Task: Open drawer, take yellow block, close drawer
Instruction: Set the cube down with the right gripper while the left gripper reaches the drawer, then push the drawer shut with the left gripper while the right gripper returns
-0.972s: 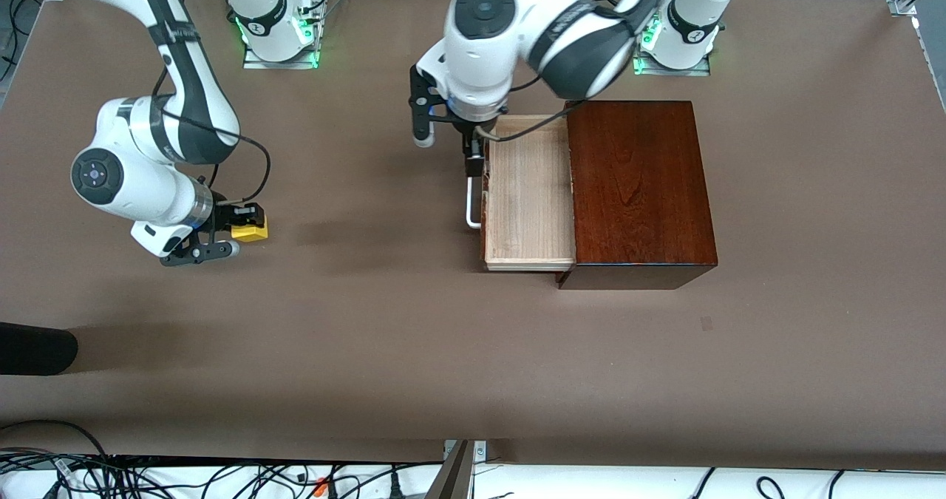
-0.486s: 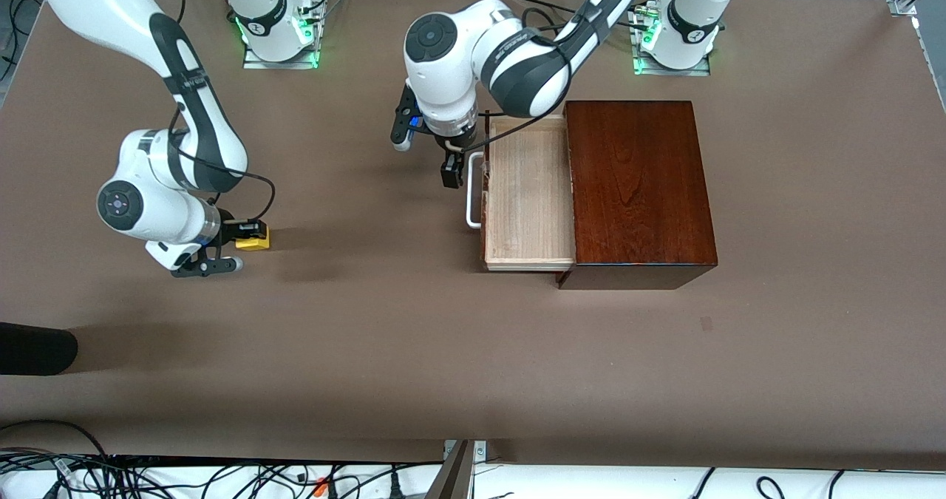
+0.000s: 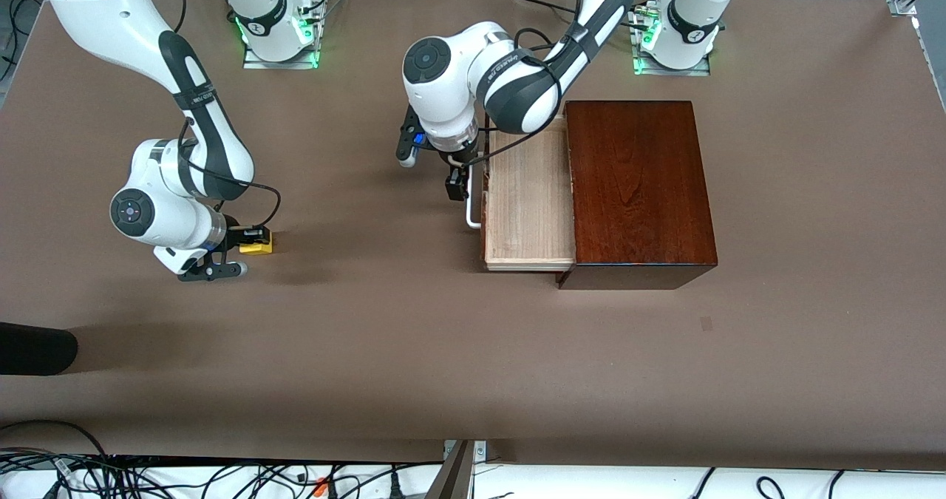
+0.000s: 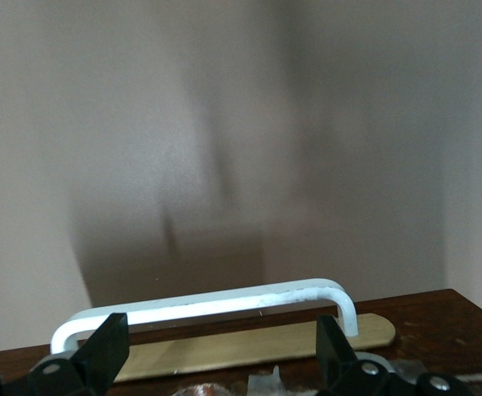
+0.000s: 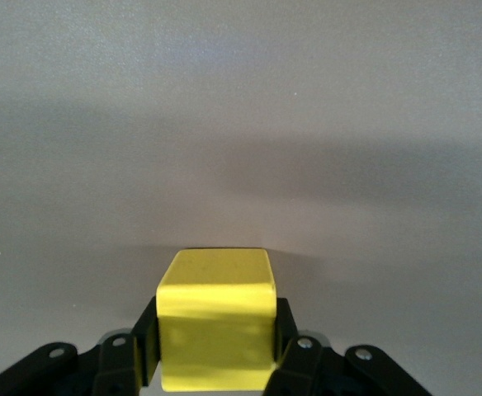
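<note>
Jaws of the right gripper (image 3: 250, 241) are clamped on the small bright yellow cube (image 3: 257, 246), low over the brown worktop (image 3: 369, 321) toward the right arm's end. Left gripper (image 3: 458, 181), jaws spread wide, hovers at the white U-shaped bar handle (image 4: 204, 305) of the pale-lined drawer (image 3: 528, 196), pulled open from the glossy reddish-brown wooden box (image 3: 635, 188), handle facing nine o'clock.

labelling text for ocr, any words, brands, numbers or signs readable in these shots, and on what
No text can be read.
Left arm: small dark lettering on its forearm link, too small to read.
Right arm: small lettering on its dark band, too small to read.
Drawer, its white handle and yellow block: no markings.
</note>
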{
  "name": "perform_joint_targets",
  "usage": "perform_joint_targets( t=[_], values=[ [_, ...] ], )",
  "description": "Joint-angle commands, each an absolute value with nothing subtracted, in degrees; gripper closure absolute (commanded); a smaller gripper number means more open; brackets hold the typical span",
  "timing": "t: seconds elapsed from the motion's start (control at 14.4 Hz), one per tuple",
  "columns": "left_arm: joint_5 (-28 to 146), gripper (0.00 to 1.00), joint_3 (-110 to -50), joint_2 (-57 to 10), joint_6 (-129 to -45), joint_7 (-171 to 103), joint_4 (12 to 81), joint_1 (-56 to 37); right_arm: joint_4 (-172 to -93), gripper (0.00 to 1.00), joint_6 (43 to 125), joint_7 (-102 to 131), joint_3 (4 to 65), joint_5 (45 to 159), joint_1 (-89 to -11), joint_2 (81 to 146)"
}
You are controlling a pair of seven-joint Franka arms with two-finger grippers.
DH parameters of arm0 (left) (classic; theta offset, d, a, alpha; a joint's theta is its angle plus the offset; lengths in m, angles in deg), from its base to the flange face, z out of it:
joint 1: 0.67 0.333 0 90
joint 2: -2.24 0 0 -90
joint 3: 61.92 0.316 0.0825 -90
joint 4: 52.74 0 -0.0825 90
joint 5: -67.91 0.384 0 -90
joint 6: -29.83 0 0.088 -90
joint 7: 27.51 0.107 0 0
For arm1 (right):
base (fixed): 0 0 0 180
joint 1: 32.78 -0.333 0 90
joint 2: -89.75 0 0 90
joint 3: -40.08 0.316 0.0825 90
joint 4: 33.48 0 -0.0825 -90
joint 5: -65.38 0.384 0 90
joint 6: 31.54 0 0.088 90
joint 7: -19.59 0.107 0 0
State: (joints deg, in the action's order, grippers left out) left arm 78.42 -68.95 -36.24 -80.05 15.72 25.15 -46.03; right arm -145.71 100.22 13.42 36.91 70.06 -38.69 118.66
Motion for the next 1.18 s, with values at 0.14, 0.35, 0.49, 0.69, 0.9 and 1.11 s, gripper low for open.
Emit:
perform_joint_targets(
  t=[0.14,0.35,0.49,0.69,0.9,1.11],
  values=[
    [81.62,0.00,-68.17,-36.96,-79.07,14.50,24.69,-46.46,-145.54,0.01,101.08,13.52,36.91,69.07,-38.05,118.76],
    [81.71,0.00,-67.73,-36.26,-76.88,14.59,24.61,-45.76,-145.02,0.00,100.91,13.52,36.56,69.07,-38.05,117.88],
    [83.63,0.00,-67.20,-35.65,-75.82,14.68,24.69,-45.40,-144.32,0.00,100.82,13.52,35.87,69.07,-38.05,116.40],
    [85.40,0.00,-67.11,-35.47,-73.63,14.77,24.61,-45.05,-142.30,0.00,100.56,13.08,34.02,68.98,-38.14,113.14],
    [85.49,0.00,-67.11,-35.29,-72.13,15.20,24.69,-43.83,-141.94,0.00,95.74,13.61,34.01,68.89,-38.14,107.44],
    [85.84,0.00,-67.02,-34.77,-71.16,15.12,26.36,-43.47,-141.94,0.00,90.29,13.78,34.45,68.63,-38.14,101.11]
  ],
)
